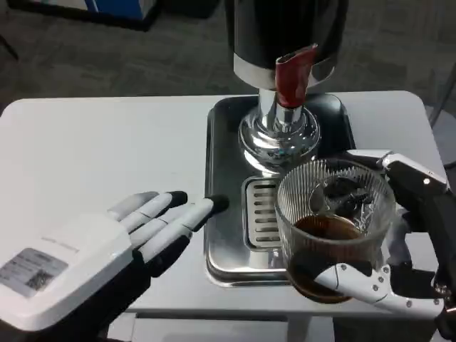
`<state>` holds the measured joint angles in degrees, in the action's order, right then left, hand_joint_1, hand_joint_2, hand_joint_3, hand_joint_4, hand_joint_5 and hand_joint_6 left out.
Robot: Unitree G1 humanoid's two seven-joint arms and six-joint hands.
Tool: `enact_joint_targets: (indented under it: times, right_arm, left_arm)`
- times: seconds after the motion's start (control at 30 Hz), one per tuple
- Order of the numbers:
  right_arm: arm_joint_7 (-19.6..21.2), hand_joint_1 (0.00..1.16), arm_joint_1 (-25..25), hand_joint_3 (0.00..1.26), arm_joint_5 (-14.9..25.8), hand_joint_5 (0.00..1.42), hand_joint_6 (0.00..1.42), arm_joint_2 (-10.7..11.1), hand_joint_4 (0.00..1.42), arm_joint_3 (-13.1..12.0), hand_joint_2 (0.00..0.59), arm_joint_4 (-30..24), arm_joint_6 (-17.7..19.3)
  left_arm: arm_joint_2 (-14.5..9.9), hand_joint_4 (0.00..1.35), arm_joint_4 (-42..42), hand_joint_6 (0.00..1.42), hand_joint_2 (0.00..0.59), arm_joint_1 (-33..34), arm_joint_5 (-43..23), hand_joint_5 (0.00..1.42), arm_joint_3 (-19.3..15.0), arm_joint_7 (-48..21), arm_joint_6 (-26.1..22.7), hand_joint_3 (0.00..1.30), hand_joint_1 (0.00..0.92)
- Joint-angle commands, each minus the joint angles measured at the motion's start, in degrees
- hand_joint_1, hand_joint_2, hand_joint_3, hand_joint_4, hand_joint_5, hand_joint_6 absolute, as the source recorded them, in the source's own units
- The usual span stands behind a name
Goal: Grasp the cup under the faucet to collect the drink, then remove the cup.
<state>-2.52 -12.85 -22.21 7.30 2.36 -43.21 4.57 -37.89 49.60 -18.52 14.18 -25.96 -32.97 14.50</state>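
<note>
White table [107, 142] carries the steel drip tray [224, 178] and the drink dispenser [285, 43] with its red-handled faucet [293, 77]. The ribbed glass cup [333, 214], dark drink in its bottom, is gripped by the right hand [399, 249] forward of the spout over the tray's front edge, so collecting looks done, removal apparently under way. Left hand [92, 249] hovers above the table, fingers spread, holding nothing.

Right hand [399, 235] gripping cup [333, 228], left hand [107, 249] above table [107, 149]
</note>
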Motion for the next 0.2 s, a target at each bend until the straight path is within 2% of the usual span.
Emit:
enact_joint_targets:
  times: [0.03, 0.2]
  right_arm:
    - [0.1, 0.92, 0.8, 0.99, 0.2, 1.41, 1.42, -0.4, 1.18, 0.3, 0.133, -0.9, 0.0]
    - [0.2, 0.92, 1.1, 0.99, 0.0, 1.41, 1.42, -0.5, 1.18, 0.4, 0.133, -0.8, -0.3]
  left_arm:
    - [-0.7, 0.0, -0.9, 0.0, 0.134, 0.0, 0.3, 0.0, 0.5, -0.8, 0.1, 0.01, 0.0]
    - [-0.9, 0.0, -1.5, 0.0, 0.136, 0.5, 0.2, 0.0, 0.8, -0.9, 0.3, 0.01, 0.0]
